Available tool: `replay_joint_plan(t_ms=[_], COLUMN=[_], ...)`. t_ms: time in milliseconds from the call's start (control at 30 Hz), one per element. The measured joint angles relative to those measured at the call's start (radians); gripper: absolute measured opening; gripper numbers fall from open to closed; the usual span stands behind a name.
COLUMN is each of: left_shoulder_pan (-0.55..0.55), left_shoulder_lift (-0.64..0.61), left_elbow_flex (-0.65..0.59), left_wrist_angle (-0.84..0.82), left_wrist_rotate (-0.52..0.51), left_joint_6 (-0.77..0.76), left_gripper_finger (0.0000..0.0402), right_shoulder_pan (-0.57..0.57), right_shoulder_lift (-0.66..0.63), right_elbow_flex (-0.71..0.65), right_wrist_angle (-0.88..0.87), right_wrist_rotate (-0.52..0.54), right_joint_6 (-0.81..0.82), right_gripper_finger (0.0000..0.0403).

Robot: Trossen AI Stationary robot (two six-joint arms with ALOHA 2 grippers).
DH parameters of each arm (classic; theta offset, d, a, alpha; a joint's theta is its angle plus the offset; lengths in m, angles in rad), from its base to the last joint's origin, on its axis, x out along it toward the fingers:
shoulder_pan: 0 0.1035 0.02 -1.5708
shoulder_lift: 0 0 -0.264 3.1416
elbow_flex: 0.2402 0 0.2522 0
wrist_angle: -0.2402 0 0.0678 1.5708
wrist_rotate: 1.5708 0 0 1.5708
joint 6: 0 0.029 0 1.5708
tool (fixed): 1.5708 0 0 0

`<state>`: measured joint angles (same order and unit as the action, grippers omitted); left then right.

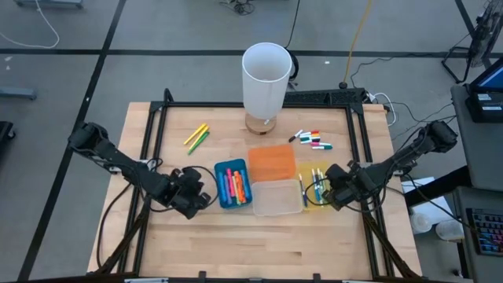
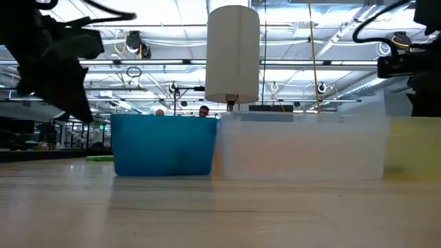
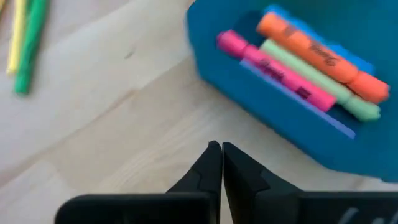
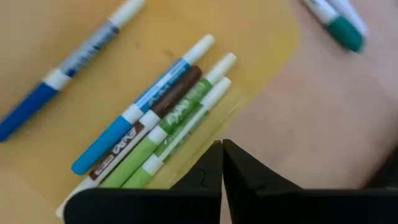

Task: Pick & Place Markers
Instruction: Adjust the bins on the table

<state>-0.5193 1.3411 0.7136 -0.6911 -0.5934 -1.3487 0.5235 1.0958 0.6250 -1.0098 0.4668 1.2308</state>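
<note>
Markers lay in two bins: highlighters in the blue bin, thin pens in the yellow bin. My left hand and right hand were both closed and empty, each beside its bin on the worktop.

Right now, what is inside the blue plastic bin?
The blue plastic bin holds highlighter markers: orange, pale green and pink. The bin's wall may hide others lying deeper.
</note>
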Motion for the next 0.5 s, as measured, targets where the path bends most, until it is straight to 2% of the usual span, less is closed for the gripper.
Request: replay_joint_plan(t_ms=[200,333,500], left_shoulder_pan=[-0.001,-0.002,-0.001], left_shoulder_lift=[0.0,0.0,0.0], left_elbow_flex=[0.0,0.0,0.0], left_wrist_angle=[-0.06,-0.052,-0.016], left_wrist_rotate=[0.071,0.063,0.055], left_joint_6=[-0.071,-0.072,-0.039], left_gripper_finger=[0.0008,0.0022,0.0011], right_shoulder_pan=[-0.039,-0.063,-0.067], right_shoulder_lift=[0.0,0.0,0.0], right_elbow_flex=[0.0,-0.001,-0.002], right_wrist_angle=[0.107,0.129,0.164], right_wrist_rotate=[0.004,0.006,0.048], right_joint_6=[-0.096,-0.116,-0.129], right_gripper_finger=[0.0,0.0,0.0])
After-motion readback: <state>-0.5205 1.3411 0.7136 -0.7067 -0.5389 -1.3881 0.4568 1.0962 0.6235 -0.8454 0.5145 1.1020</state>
